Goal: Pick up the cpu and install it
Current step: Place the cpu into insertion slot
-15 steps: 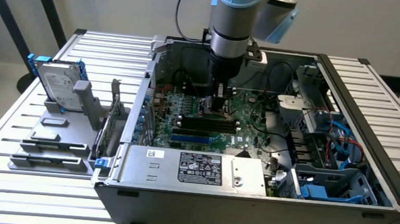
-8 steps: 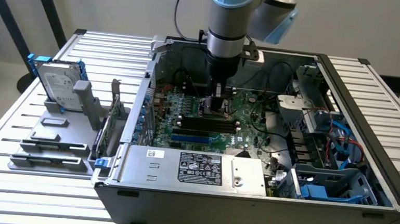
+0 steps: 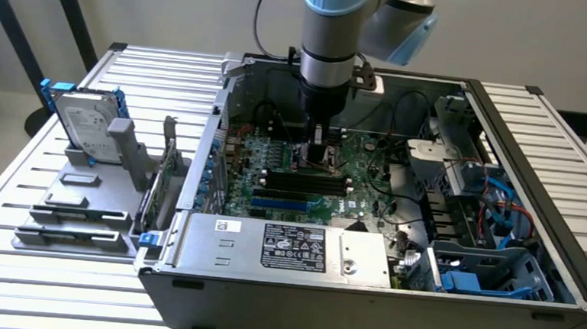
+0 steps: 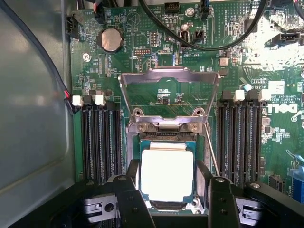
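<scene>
The jaws stand wide yet closed against two opposite edges of the cpu (image 4: 166, 173), one black finger (image 4: 134, 192) on each side, so the chip lies squarely between them, not off to either side. The cpu is close to square, its silvery top facing up and its edges running parallel to the long black memory slots (image 4: 99, 142) that flank it. It sits directly over the socket (image 4: 164, 138), lined up with the socket frame. Whether it is already seated or hangs just above cannot be told. On the far side of the socket from the jaws, the metal load plate (image 4: 168, 74) is swung up and open, leaving the socket uncovered. All this lies on the green motherboard (image 4: 142, 28) inside the open computer case (image 3: 367, 295), into which the arm (image 3: 335, 29) reaches straight down. The case also holds a power supply (image 3: 288, 244). A hard drive (image 3: 84, 125) stands in a holder on the desk (image 3: 156, 64), well apart toward the exterior view's left.
</scene>
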Action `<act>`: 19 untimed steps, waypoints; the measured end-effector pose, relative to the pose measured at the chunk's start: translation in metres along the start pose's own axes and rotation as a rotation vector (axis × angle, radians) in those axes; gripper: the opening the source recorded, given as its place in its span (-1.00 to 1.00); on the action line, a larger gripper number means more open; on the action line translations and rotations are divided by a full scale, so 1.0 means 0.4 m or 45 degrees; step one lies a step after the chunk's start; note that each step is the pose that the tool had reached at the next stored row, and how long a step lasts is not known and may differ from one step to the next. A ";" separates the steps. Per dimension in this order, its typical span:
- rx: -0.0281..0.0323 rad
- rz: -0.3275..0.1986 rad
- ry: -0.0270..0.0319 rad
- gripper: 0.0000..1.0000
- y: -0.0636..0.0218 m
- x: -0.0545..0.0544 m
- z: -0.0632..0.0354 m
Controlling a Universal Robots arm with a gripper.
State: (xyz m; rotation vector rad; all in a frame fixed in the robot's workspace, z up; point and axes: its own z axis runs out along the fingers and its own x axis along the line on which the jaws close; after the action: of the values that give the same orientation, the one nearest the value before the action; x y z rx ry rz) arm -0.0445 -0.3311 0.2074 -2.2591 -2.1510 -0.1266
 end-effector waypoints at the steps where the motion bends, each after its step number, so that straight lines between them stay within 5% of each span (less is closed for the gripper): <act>1: -0.0007 -0.001 -0.0001 0.10 0.000 0.000 0.001; 19: -0.0100 -0.021 -0.0215 0.10 -0.004 0.003 0.013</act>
State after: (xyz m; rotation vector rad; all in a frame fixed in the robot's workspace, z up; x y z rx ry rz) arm -0.0458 -0.3293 0.2021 -2.2548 -2.1820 -0.1169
